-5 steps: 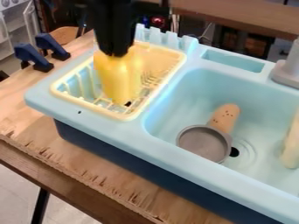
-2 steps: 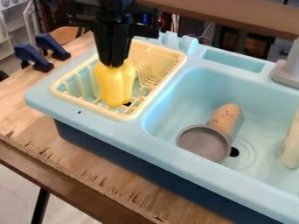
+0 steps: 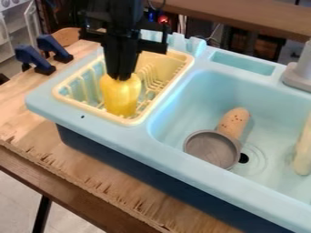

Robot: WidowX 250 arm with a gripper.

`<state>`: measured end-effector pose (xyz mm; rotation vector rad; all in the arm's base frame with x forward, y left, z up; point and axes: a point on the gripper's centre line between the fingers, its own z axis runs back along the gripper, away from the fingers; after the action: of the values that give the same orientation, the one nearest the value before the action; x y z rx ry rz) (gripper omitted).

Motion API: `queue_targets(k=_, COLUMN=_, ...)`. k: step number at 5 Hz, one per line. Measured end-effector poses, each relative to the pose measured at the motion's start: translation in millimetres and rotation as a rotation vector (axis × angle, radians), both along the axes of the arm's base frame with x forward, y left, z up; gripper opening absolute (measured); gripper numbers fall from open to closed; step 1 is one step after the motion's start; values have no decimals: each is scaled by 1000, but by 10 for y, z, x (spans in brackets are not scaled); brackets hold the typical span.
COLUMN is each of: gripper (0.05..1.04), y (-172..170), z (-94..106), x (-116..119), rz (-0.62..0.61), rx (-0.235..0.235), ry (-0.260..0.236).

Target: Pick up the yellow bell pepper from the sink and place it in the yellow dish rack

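Pale plywood counter (image 3: 91,173), its near edge splintered, bearing a light-blue toy sink (image 3: 261,195) with dark-blue sides. Two blue clamps (image 3: 30,57) at the left; tiled floor (image 3: 15,202) below, wooden beam (image 3: 243,16) and a red light (image 3: 163,19) behind. Grey faucet (image 3: 298,75) at right. In the basin: grey pan (image 3: 213,148), speckled tan piece (image 3: 235,122) beside it. Black arm drops from the top edge, pincer (image 3: 121,78) pointing down, clamped on the top of the yellow toy (image 3: 121,100), which hangs upright inside the cream rack (image 3: 91,109); contact with rack floor: cannot tell
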<state>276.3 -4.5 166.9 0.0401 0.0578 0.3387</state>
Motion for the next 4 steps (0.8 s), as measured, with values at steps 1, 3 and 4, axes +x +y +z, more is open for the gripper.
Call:
queue_targets(k=1, gripper=121, y=-4, z=-41, x=54, rz=6, rx=-13, ry=-18)
queue_targets(k=3, gripper=151, y=-21, z=-98, x=73, rz=13, rx=-20, ry=-4)
queue_targets(k=4, gripper=366, y=-32, z=-144, x=54, rz=14, rx=-26, ry=30)
